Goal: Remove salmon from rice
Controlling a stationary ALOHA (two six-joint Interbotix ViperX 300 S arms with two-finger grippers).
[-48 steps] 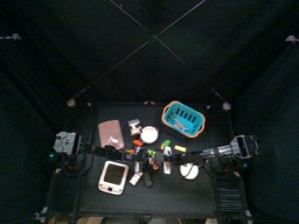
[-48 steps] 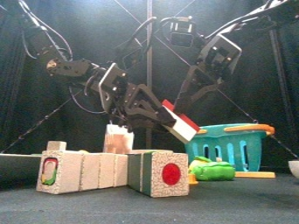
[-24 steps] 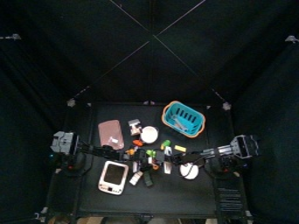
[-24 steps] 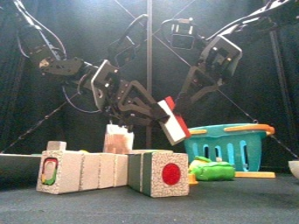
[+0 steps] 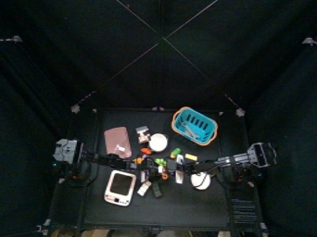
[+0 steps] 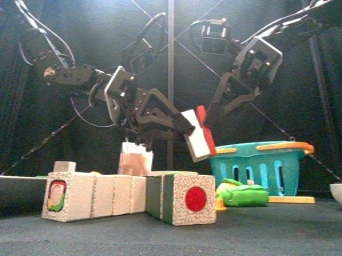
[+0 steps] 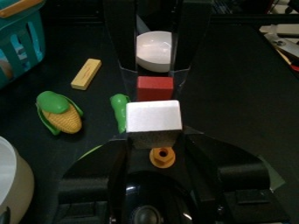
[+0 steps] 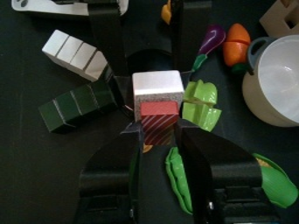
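Salmon, the red slab of the toy sushi, is held in the air between the 2 end effectors, well above the surface, and it is seen pressed flat against the white rice with no gap between them. The left end effector is clamped wide across the rice block, which sits deep between its jaws, with the salmon just beyond it toward the fingertips. The right end effector is judged to be clenched on the salmon from the opposite side: in the right wrist view the red slab lies between its jaws and the rice is seen just past it. Compared with 1 second ago, the sushi piece has been lifted slightly and turned from a slant to a more upright pose in the front view, and it has been carried a little toward the left arm's side; both grips appear unchanged over that time. The change is read as repositioning, or the first strain of a pull, and not as a separation, since the 2 parts are still joined. The task is therefore judged not yet done: the end effectors have to be drawn apart before the salmon comes free. A slip of either grip during that pull is the main risk.
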